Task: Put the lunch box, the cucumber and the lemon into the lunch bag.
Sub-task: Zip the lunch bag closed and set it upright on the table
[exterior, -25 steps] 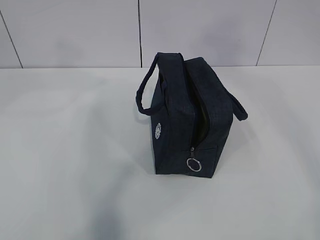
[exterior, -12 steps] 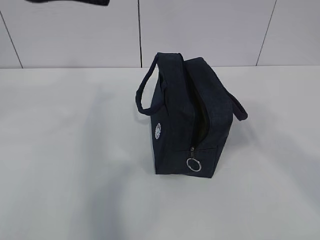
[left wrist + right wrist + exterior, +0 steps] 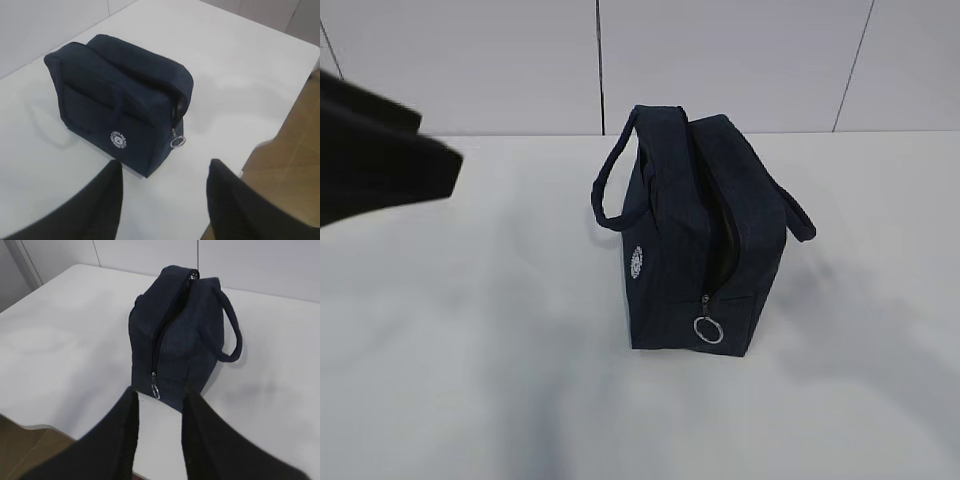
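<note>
So the lunch bag (image 3: 695,235) sits upright mid-table, zipper partly undone, ring pull (image 3: 708,329) hanging at the near end. Both grippers, left (image 3: 165,200) and right (image 3: 159,440), hover spread apart and empty, probably lining up to widen the opening. No lunch box, cucumber or lemon visible.

A plain white, matte table (image 3: 470,380) carries the scene; its near edge shows in both wrist views, with brown wood-look floor (image 3: 285,165) beyond it. A boxy dark navy fabric lunch bag (image 3: 695,240) stands upright directly on it, just ahead of the right gripper's (image 3: 159,440) fingertips and a little further ahead of the left gripper's (image 3: 165,200); its metal ring pull (image 3: 708,329) hangs at the near end.
</note>
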You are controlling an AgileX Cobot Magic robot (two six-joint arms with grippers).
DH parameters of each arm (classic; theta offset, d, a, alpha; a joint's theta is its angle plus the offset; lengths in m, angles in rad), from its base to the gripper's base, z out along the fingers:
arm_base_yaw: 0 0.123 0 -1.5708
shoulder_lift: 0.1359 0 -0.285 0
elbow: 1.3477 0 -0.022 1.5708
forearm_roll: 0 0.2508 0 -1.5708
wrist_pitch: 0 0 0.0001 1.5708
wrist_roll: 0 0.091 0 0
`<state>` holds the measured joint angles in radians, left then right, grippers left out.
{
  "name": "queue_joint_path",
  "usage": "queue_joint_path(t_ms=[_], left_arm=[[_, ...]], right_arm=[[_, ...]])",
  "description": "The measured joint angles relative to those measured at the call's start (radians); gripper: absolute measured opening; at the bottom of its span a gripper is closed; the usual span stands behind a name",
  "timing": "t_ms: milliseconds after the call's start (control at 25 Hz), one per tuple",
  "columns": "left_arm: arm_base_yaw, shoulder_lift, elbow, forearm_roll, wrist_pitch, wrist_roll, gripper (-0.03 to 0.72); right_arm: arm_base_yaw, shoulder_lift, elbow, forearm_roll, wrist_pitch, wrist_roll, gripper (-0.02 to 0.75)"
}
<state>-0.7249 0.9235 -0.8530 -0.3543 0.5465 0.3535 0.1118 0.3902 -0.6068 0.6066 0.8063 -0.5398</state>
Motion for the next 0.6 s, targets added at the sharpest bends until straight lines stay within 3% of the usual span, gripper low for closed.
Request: queue_joint_path(t_ms=[240, 440, 600], left_arm=[[0.0, -0.14, 0.165, 0.002, -0.059, 0.0, 0.382], [0.0, -0.168, 0.195, 0.002, -0.078, 0.0, 0.377], [0.0, -0.168, 0.195, 0.002, -0.09, 0.0, 0.37]], right_arm=[[0.0, 0.0, 0.038, 0.027, -0.014, 0.0, 0.23], [0.0, 0.02, 0.066, 0.052, -0.023, -0.077, 0.23], [0.0, 0.091, 0.165, 0.149, -0.025, -0.179, 0.23]])
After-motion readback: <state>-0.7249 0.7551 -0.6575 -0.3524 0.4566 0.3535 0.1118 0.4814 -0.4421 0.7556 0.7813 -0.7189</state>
